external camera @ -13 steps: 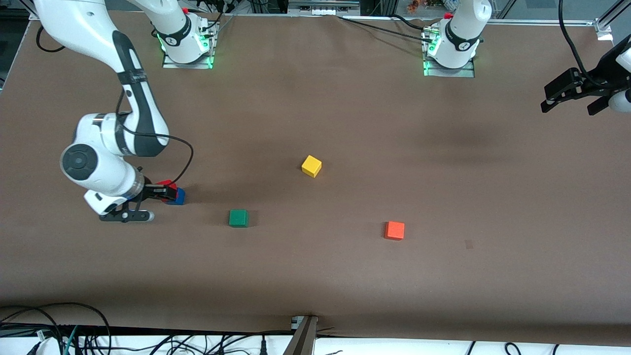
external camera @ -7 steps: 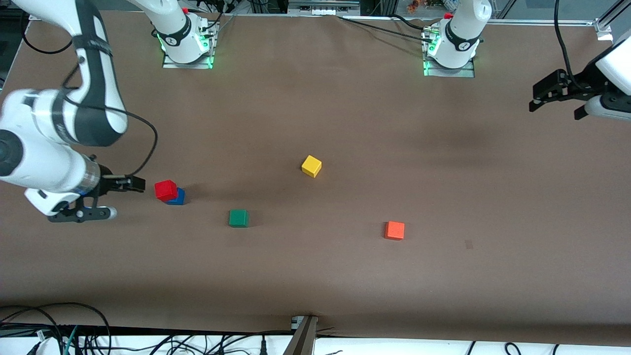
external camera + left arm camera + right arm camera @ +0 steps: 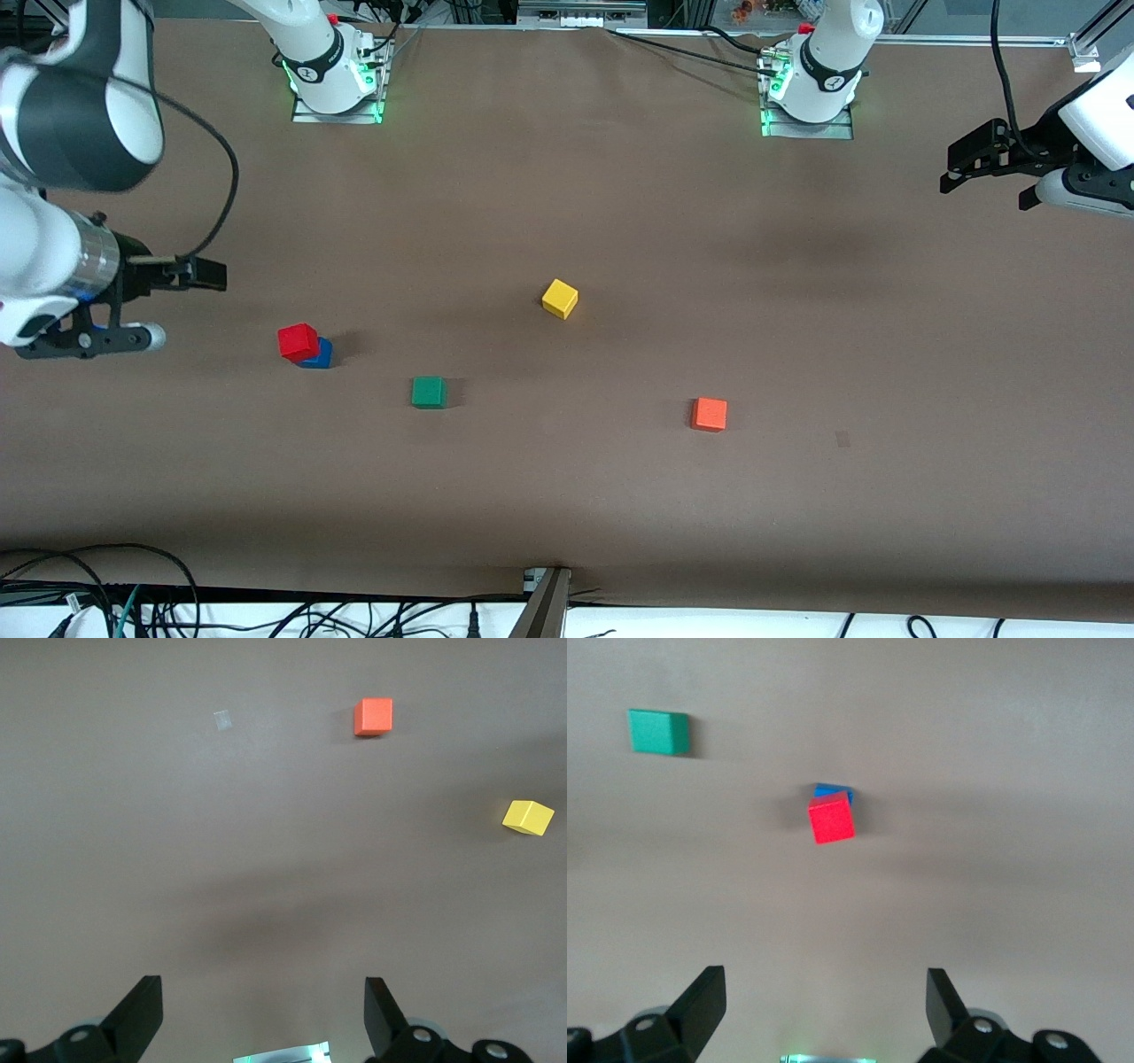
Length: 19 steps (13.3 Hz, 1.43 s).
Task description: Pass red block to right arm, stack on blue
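The red block (image 3: 298, 341) is seen resting on top of the blue cube (image 3: 319, 355), slightly skewed, toward the right arm's end of the desk (image 3: 620, 221); the green cube (image 3: 429, 392) lies just nearer the front camera, with the yellow cube (image 3: 560, 299) and orange cube (image 3: 710, 414) well apart toward the middle. The right hand (image 3: 205, 274) is held empty in the air over bare desk beside the stack, its fingers spread apart, clear of the red block. The left hand (image 3: 985, 164) is held released, fingers wide, over the left arm's end of the desk, where that arm waits.
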Motion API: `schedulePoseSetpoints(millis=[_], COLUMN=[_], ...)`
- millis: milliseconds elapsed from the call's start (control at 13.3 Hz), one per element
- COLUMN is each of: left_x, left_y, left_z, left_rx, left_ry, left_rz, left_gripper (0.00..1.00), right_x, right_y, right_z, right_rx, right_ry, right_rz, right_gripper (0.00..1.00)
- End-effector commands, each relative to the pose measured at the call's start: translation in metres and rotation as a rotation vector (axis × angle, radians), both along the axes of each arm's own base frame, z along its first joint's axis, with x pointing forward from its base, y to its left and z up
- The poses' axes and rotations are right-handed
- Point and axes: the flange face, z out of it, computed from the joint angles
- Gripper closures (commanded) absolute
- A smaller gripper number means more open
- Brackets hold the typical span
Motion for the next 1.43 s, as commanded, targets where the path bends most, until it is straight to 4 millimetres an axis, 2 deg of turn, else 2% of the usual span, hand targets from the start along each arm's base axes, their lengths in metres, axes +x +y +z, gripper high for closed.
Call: schedulePoseSetpoints(millis=[0, 150, 300, 375, 450, 600, 750, 900, 1200, 1350], left_x=[-0.002, -0.001, -0.003, -0.003, -0.003, -0.002, -0.001, 0.0, 0.011, 0.012], left_y=[-0.004, -0.003, -0.003, -0.003, -0.005, -0.009, -0.008, -0.008, 0.02, 0.025], left_z=[0.006, 0.006, 0.007, 0.005, 0.006, 0.006, 0.005, 0.004, -0.001, -0.005], left_rx=[-0.017, -0.013, -0.006, -0.002, 0.0, 0.001, 0.007, 0.106, 0.116, 0.114], left_ry=[0.002, -0.001, 0.007, 0.012, 0.009, 0.003, 0.0, -0.004, -0.036, -0.029], left_rz=[-0.025, -0.025, -0.027, -0.028, -0.032, -0.038, -0.038, -0.052, -0.062, -0.077], left_gripper=[0.0, 0.0, 0.0, 0.0, 0.0, 0.0, 0.0, 0.0, 0.0, 0.0], right_x=[-0.038, -0.067, -0.08, -0.089, -0.1, -0.111, -0.114, -0.111, -0.099, -0.099], right_y=[-0.002, -0.016, -0.033, -0.047, -0.05, -0.058, -0.062, -0.063, -0.066, -0.067], right_z=[0.039, 0.053, 0.062, 0.078, 0.093, 0.102, 0.094, 0.092, 0.089, 0.089], right_rx=[0.029, 0.062, 0.065, 0.074, 0.078, 0.079, 0.08, 0.074, 0.076, 0.081], right_ry=[-0.005, 0.034, 0.026, -0.003, -0.029, -0.039, -0.021, -0.009, -0.011, -0.011], right_rz=[0.011, 0.007, -0.015, -0.036, -0.043, -0.053, -0.059, -0.06, -0.062, -0.066], right_gripper=[0.0, 0.0, 0.0, 0.0, 0.0, 0.0, 0.0, 0.0, 0.0, 0.0])
